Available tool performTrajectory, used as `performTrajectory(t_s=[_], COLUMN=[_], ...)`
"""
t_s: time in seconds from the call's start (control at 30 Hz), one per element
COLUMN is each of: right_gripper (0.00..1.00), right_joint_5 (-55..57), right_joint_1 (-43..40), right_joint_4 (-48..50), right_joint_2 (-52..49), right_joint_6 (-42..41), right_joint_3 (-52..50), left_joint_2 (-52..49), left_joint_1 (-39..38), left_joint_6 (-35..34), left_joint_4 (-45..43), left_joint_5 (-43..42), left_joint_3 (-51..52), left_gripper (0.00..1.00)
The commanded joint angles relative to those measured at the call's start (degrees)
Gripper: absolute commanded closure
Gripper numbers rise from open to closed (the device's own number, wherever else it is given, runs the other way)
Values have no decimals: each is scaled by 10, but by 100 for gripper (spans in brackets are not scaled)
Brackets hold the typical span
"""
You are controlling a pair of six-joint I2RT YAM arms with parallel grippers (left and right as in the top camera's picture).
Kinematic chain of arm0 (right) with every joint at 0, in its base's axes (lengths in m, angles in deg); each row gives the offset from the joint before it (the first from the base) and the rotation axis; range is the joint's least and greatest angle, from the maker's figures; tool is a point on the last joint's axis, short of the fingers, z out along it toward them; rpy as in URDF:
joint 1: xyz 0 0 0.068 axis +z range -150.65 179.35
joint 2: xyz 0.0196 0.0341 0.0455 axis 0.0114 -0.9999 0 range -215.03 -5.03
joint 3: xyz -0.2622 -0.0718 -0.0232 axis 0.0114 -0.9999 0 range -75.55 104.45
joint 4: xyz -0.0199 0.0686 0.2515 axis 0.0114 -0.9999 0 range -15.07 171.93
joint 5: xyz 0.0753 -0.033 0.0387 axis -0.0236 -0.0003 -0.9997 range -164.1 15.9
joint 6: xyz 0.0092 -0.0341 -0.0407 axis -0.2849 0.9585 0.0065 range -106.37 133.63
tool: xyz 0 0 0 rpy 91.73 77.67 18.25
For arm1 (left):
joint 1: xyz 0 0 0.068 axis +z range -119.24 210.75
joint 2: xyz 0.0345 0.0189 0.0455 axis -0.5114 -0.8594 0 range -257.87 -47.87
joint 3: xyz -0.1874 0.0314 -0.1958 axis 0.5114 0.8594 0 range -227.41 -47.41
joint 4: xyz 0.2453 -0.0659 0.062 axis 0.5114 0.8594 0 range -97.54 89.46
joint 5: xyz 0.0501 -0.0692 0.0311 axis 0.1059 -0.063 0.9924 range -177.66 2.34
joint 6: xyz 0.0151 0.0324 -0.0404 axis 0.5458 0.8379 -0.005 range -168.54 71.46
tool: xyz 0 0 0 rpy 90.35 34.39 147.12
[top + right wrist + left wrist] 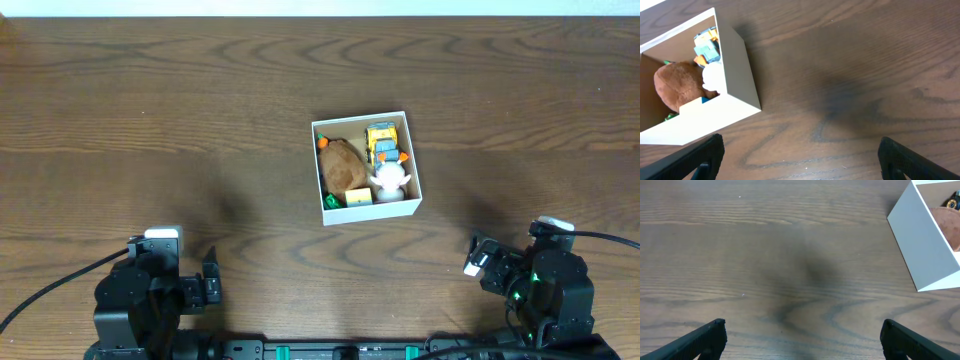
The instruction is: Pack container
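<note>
The square, shallow white cardboard container (372,211) sits a little right of centre on the dark wood-grain table (150,120), well ahead of both my arms. It already holds a brown plush toy (343,165), a yellow toy truck (381,143), a small white round figure (390,180) and a yellow block (358,196). My left gripper (802,335) and right gripper (800,150) each hang over bare wood with fingers spread wide and nothing between them. I judge the box light even when loaded. Its thin walls (737,70) look likely to bow or crease under a hard pinch, and the smooth table would probably let it slide if nudged from one side. If I must move it, I would pinch one wall gently near a corner, where the card is stiffest. I would also keep it level so the loose toys do not shift.
</note>
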Motion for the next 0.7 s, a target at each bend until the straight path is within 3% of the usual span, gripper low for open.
performTrajectory(t_s=[0.0,0.3,0.5,0.67], right_gripper=[1,1,1,1], right_joint_5=[-4,39,-36,-54], right_joint_1=[9,9,8,4], right_joint_4=[-2,-14,91,208], right_joint_2=[3,15,117,168], right_joint_6=[-8,9,225,254], right_joint_3=[-3,-7,-60,-137], left_joint_2=[3,3,3,3], left_joint_1=[2,2,2,2], left_joint_6=[9,9,9,9], left_joint_4=[-1,-1,-1,-1], left_joint_5=[-6,-6,-6,-6], left_joint_3=[-1,-1,-1,-1], left_gripper=[2,2,2,2])
